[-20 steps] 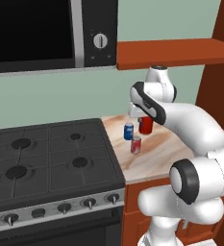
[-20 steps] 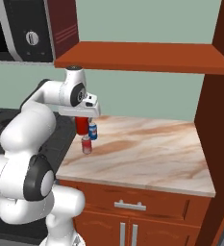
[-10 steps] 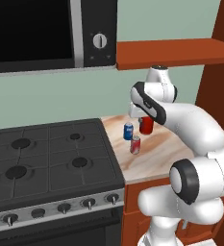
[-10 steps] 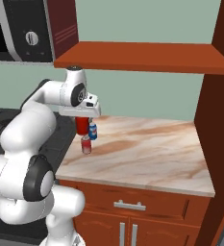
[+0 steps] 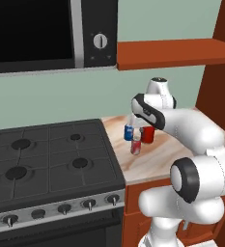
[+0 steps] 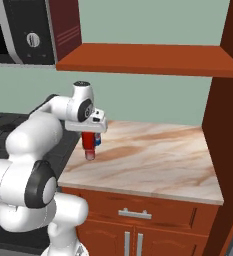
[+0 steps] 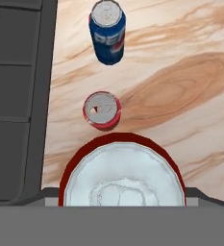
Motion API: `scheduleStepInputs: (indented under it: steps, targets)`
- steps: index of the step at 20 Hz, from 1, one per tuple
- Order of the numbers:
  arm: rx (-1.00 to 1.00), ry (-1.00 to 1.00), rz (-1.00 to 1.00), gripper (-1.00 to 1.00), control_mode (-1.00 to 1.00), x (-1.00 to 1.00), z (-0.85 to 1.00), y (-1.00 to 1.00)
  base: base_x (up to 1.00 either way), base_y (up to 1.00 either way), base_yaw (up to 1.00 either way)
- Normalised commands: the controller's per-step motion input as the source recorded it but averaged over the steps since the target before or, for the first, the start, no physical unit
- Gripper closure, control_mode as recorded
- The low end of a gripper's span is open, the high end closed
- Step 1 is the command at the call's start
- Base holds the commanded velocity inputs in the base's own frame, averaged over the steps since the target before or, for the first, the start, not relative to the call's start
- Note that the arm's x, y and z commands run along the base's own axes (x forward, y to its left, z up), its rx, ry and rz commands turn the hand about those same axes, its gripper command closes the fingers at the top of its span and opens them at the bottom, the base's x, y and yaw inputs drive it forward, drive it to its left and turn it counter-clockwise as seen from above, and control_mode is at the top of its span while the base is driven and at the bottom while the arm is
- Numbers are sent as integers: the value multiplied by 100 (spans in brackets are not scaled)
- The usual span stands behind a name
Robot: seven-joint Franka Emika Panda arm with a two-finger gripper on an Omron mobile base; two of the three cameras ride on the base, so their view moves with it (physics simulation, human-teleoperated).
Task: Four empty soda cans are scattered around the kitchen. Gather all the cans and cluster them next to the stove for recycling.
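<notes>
Stove [image 5: 51, 159]: wide black four-burner cooktop with a silver knob strip along the front, left of the counter; its dark edge ran down the left of the hand view.
Counter [image 6: 153, 160]: beige marbled top, right of the stove, under a reddish-brown shelf [image 6: 148, 59].
Microwave [image 5: 46, 34]: black, with a round dial, mounted above the stove.
Gripper [image 6: 90, 141]: pointed down over the counter's stove-side end, grasping the held red can, which filled the space between the fingers.
Held red can [image 7: 123, 175]: upright in the gripper, silver top [image 7: 122, 174] close under the hand camera.
Blue can [image 7: 107, 36]: stood on the counter just beside the stove's edge.
Small red can [image 7: 102, 110]: upright on the counter, between the blue can and the held one, apart from both.
</notes>
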Motion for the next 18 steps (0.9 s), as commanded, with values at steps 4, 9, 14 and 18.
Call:
scheduleStepInputs:
  steps: [4,9,14,18]
  targets:
    - [0,0,0,100,-100,0,-46,0,0,0,0]
    - [0,0,0,100,-100,0,-38,0,0,0,0]
    - [0,0,0,100,-100,0,-33,0,0,0,0]
    - [0,0,0,100,-100,0,-35,7,0,0,0]
